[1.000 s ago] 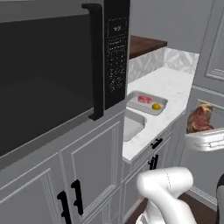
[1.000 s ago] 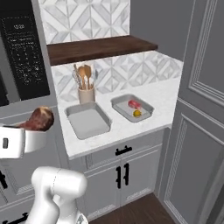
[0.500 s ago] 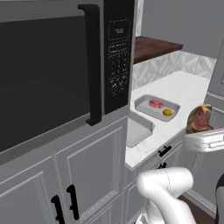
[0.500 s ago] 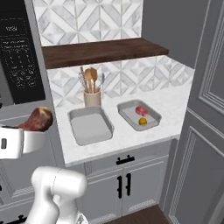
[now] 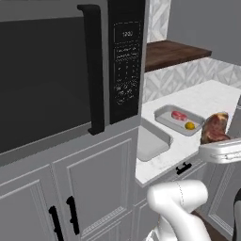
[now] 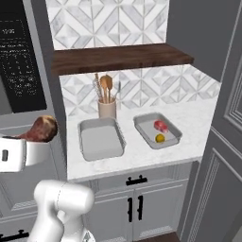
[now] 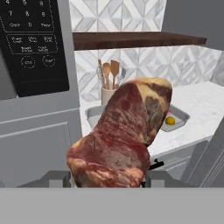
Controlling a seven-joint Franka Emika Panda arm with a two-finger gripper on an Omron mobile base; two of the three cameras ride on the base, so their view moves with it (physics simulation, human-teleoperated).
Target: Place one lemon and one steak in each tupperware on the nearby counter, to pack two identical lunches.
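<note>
Tool point(image 7: 107, 177) is clamped on a steak point(image 7: 122, 131), carried high off the worktop point(image 6: 142, 156) for clearance. Destination: empty tupperware point(image 6: 100, 140); far tupperware point(image 6: 157, 130) already holds steak and lemon.

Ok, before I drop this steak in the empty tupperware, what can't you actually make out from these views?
- Hand view: the steak fills the centre, hiding the gripper's finger tips and most of the empty tupperware.
- Left base view: the near edge of that tray sits behind the oven cabinet.
- Right base view: the lower ends of the utensils in the holder are hidden.
- Second tupperware: the undersides of its steak and lemon are hidden.
</note>
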